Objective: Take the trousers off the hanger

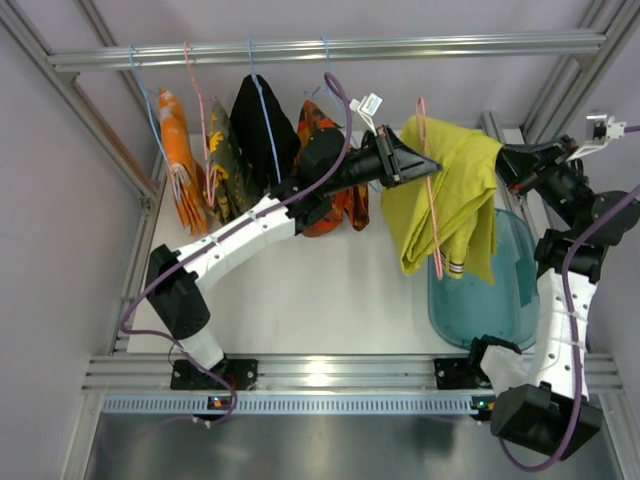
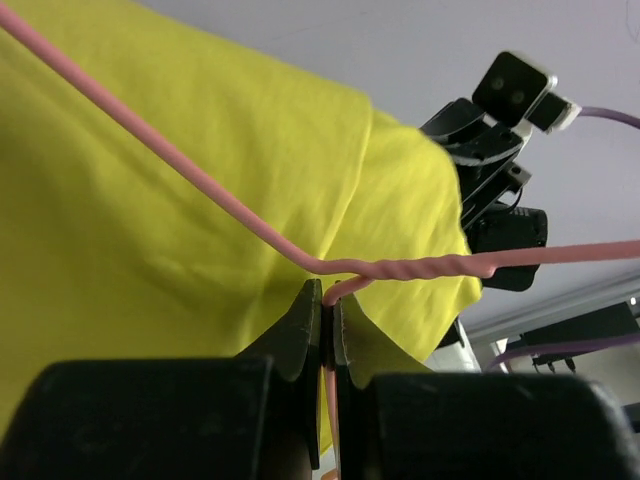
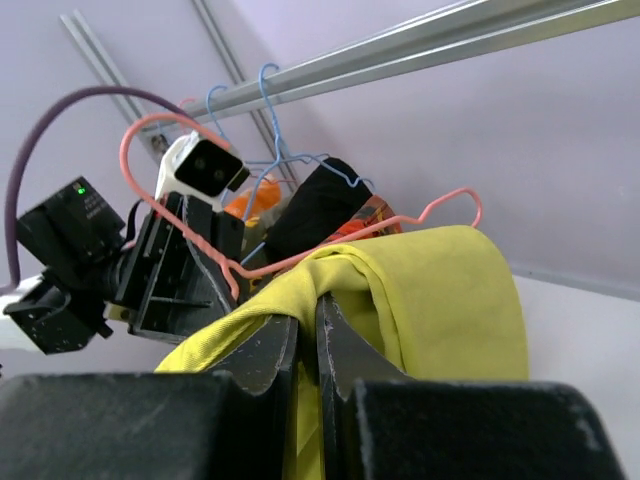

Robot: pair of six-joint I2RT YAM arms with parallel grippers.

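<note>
The left hand (image 2: 327,300) pinches the pink hanger (image 2: 215,200) just under its twisted neck, fingers pressed together on the wire at the lower middle of the left wrist view. The right hand (image 3: 308,318) is closed on a fold of the yellow trousers (image 3: 440,290), close to where the cloth crosses the hanger.

From above, the trousers hang doubled over the hanger right of centre, off the rail (image 1: 330,48) and partly above the teal tub (image 1: 510,300) at the right of the white worktop (image 1: 320,290). Other garments (image 1: 262,125) hang from the rail at upper left.

The step in hand appears to be spreading the cloth over the hanger. It would go best with the left hand holding the wire steady and level while the right draws its fold towards the right of the frame, so that the cloth spreads over the wire. The likely risk is the cloth dragging the wire round in the grip.
</note>
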